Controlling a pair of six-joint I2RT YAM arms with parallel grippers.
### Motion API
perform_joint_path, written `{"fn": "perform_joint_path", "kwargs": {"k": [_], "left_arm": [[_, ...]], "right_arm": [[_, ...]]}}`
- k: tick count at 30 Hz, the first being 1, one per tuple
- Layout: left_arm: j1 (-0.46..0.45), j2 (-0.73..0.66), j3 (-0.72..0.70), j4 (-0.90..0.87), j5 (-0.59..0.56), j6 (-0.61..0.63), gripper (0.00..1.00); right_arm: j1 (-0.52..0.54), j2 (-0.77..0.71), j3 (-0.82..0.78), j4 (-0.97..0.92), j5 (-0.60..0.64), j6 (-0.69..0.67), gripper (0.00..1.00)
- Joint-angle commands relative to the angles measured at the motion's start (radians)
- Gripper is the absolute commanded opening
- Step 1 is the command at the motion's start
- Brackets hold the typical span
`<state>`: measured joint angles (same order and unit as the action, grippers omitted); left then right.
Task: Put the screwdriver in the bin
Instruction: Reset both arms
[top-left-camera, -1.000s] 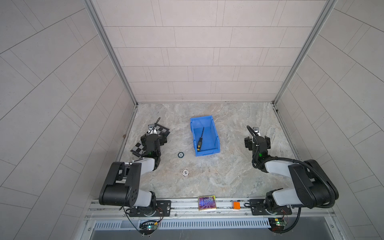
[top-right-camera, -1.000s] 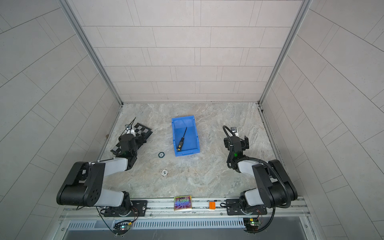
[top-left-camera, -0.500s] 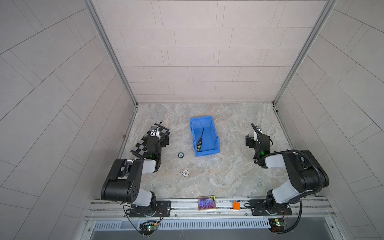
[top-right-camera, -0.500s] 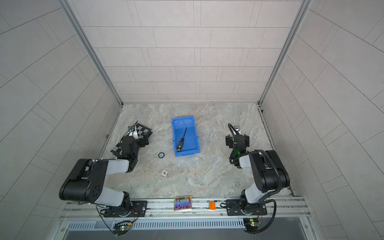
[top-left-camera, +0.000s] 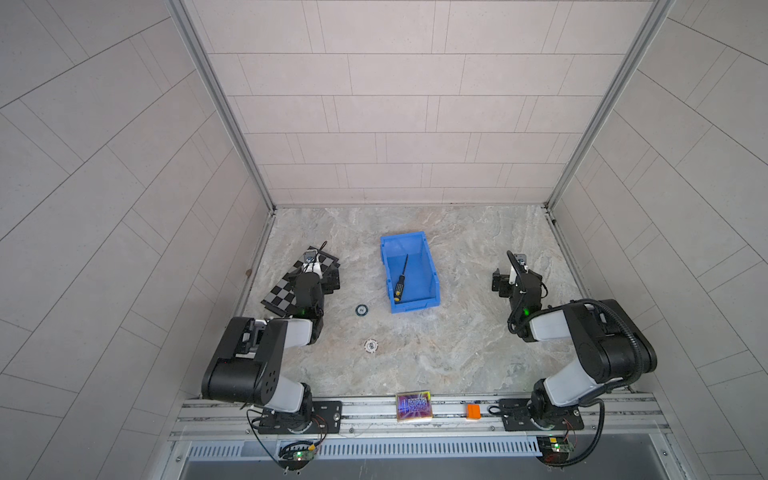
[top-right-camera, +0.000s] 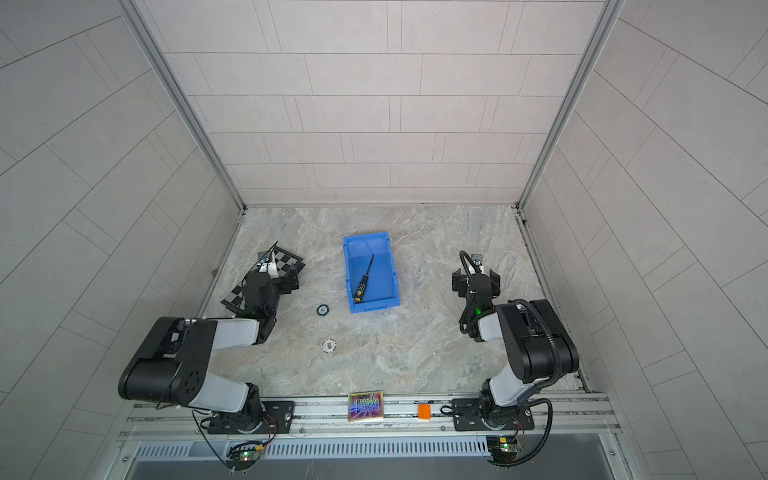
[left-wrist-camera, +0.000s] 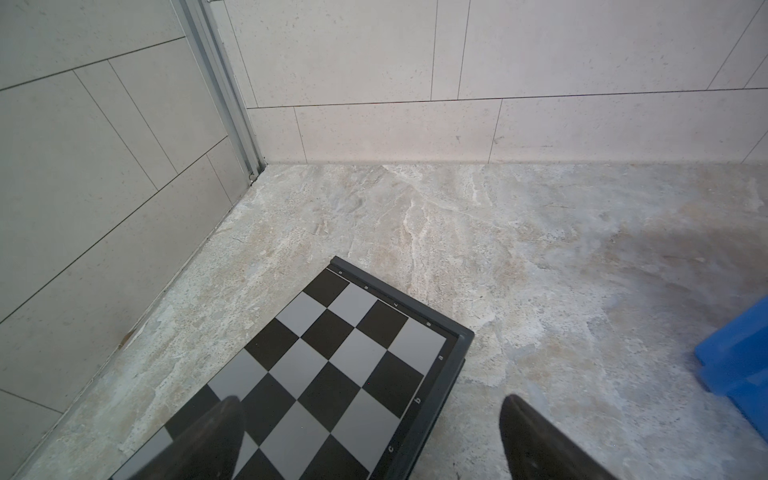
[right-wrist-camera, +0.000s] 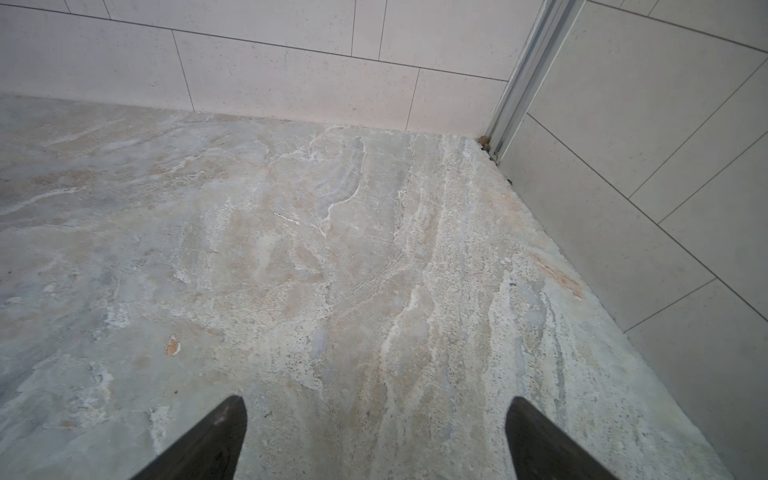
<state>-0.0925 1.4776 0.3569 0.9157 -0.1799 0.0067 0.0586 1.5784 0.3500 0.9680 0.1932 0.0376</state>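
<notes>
The screwdriver (top-left-camera: 400, 279) (top-right-camera: 363, 280), black-handled with a yellow end cap, lies slantwise on the floor of the blue bin (top-left-camera: 432, 266) (top-right-camera: 347, 266) at mid-table. No gripper touches it. My left gripper (left-wrist-camera: 370, 405) (top-left-camera: 320, 272) is open and empty, low over a chessboard to the left of the bin. A corner of the bin (left-wrist-camera: 744, 365) shows in the left wrist view. My right gripper (right-wrist-camera: 374, 405) (top-left-camera: 518, 279) (top-right-camera: 476, 282) is open and empty over bare stone to the right of the bin.
A black-and-white chessboard (top-left-camera: 282, 291) (left-wrist-camera: 332, 353) lies by the left wall. A dark ring (top-left-camera: 361, 309) and a white toothed disc (top-left-camera: 370, 345) sit in front of the bin. A shiny card (top-left-camera: 413, 406) and an orange block (top-left-camera: 473, 411) rest on the front rail.
Both arms have shifted a little, the right elbow most, while the grippers stay open at the table's sides. The screwdriver has not moved in the bin.
</notes>
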Motion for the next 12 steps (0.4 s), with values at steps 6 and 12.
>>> {"fn": "perform_joint_path", "kwargs": {"k": [6,12], "left_arm": [[-0.003,-0.002,0.013,0.023,0.000,0.012,1.00],[-0.003,-0.004,0.008,0.028,0.000,0.011,0.99]], "right_arm": [[0.003,0.008,0.035,-0.029,-0.041,-0.020,0.99],[0.003,0.008,0.034,-0.028,-0.043,-0.021,0.99]]}}
